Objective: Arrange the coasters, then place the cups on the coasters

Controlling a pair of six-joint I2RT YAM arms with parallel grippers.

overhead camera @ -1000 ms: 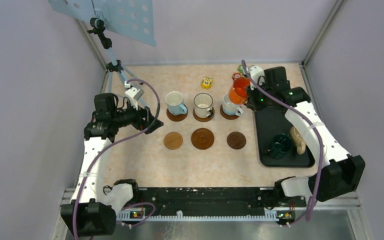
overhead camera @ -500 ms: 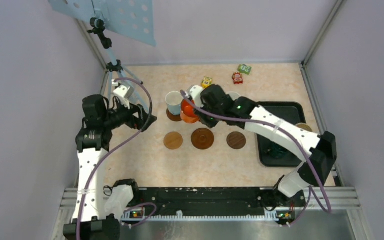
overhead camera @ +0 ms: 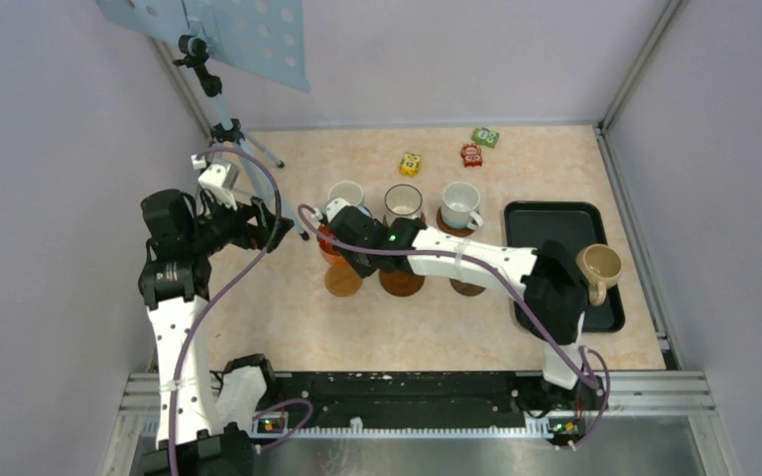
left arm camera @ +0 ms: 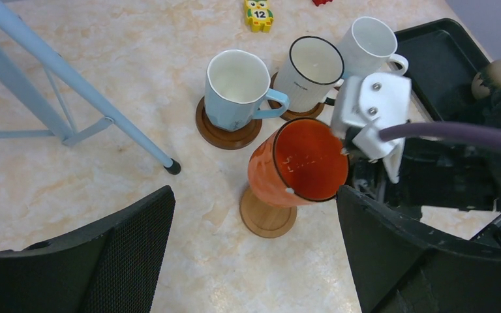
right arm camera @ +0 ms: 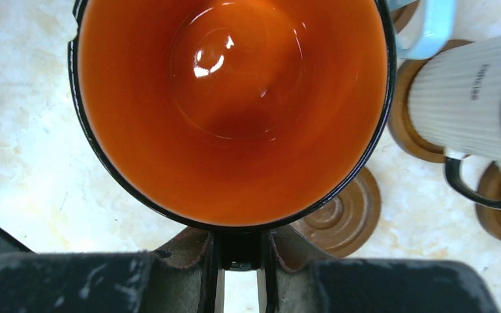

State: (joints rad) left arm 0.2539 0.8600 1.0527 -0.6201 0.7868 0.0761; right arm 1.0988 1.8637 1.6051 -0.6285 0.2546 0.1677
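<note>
Swings over from tray [overhead camera: 548, 222] edge within last second. Grips orange mug [right arm camera: 231, 104] by handle in right pincer [right arm camera: 238, 253], tilted, light coaster [left arm camera: 266, 218] just beneath. Holds left pincer [left arm camera: 254, 257] spread wide, empty, well apart.

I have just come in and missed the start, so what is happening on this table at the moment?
The right gripper is shut on the handle of the orange mug and holds it, tilted, over the front-left coaster; it is not set down flat yet. The light blue mug, the dark-rimmed mug and the white mug each stand on a coaster behind. The left gripper is open and empty, off to the left. A beige mug waits at the right edge of the black tray.
</note>
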